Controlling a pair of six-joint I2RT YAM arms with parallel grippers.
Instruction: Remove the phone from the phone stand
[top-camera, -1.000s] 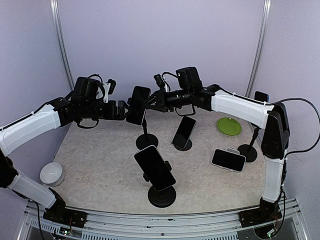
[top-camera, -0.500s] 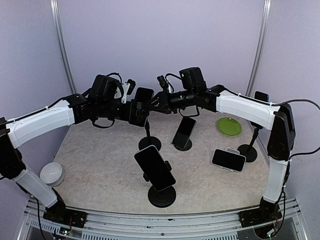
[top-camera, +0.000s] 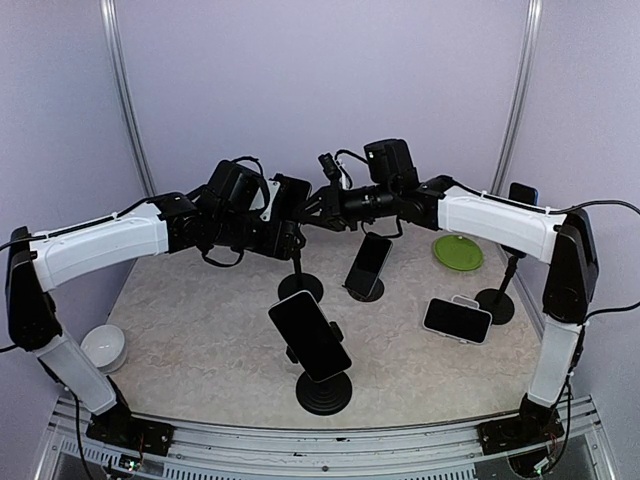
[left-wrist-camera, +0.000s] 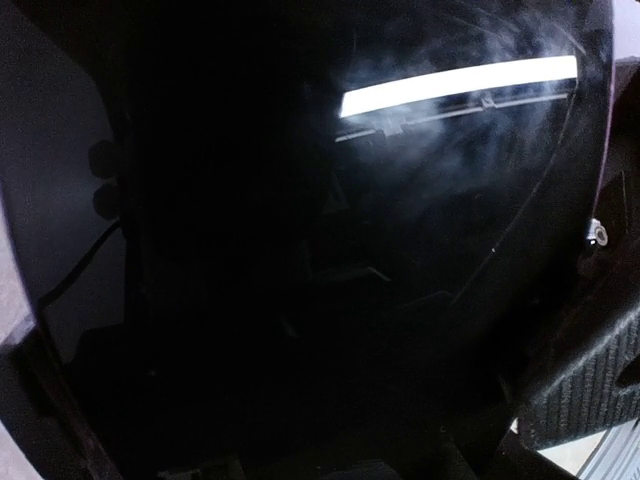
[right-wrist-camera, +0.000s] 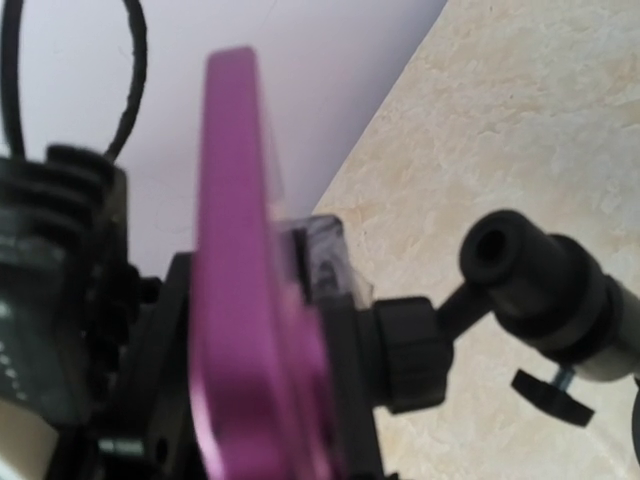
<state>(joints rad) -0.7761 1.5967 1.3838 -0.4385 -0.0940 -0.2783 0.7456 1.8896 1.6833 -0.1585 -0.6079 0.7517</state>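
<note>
Far-centre phone stand (top-camera: 296, 262) is carrying the phone (top-camera: 293, 192) upright, not yet lifted off; left gripper (top-camera: 280, 222) is straddling it from the left for the pull, one ribbed finger (left-wrist-camera: 588, 385) beside its edge; clamped or not, cannot tell; right gripper (top-camera: 322, 212) is meeting the mount from the right, probably bracing; its grip also unclear; the phone is showing dark glossy glass and a purple rim.

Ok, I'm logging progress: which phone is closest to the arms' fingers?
The phone on the tall rear stand, where the left arm and right arm meet; the rest stand or lie alone, no arm's tip near.
</note>
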